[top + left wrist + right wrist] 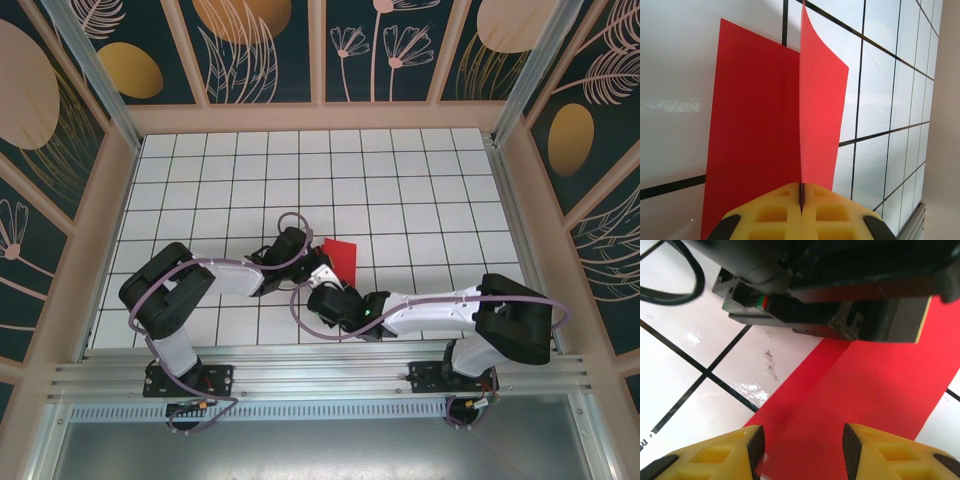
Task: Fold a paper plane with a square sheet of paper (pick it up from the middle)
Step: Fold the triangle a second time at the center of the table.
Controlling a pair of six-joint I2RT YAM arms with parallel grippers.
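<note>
Left gripper (801,192) is clamped tight on the square sheet of paper (755,135), pinching it along a middle ridge. The two halves fan out either side of the pinch, and the right one curls at its top corner. That hold looks meant to gather the sheet for a centre crease. Seen from above, the red sheet sits near the middle of the desk (420,180), just beyond both wrists. Right gripper (802,452) hovers low with its jaws apart and nothing between them. The red paper lies just beneath, with the left arm's dark body right ahead. It is probably positioned to steady or press the fold. Thin paper, though, so it could slip or crumple.
</note>
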